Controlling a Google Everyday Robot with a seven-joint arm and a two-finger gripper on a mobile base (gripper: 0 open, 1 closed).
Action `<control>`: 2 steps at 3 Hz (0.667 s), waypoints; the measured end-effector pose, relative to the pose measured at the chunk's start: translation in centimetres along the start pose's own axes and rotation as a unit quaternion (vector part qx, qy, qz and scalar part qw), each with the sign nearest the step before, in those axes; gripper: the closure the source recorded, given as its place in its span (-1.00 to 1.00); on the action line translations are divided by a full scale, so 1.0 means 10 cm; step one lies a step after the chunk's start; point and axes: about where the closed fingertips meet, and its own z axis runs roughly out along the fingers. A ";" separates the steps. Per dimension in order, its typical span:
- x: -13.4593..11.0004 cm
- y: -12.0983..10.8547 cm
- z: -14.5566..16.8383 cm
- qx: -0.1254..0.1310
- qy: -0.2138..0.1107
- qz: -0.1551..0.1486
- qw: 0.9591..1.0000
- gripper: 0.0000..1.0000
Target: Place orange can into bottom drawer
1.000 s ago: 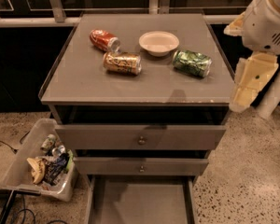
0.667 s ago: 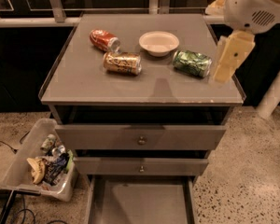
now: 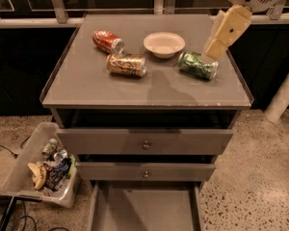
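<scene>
The orange can lies on its side on the grey cabinet top, left of centre, in front of a red can. The bottom drawer is pulled out at the bottom edge of the camera view, and its flat grey floor is bare. My gripper hangs from the white arm at the top right, its cream tip just above the far end of a green can. It is well to the right of the orange can and holds nothing that I can see.
A white bowl stands between the cans at the back of the top. The two upper drawers with round knobs stick out slightly. A clear bin of trash sits on the floor at the left. A white post stands at the right.
The arm has swung left from beside the cabinet's right edge to over the top. The gripper now hangs above the green can. The cans and drawers have not moved.
</scene>
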 end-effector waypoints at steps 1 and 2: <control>-0.04 0.01 0.04 0.003 0.001 -0.008 1.000 -1.00; -0.15 -0.05 0.28 -0.003 -0.016 -0.015 1.000 -1.00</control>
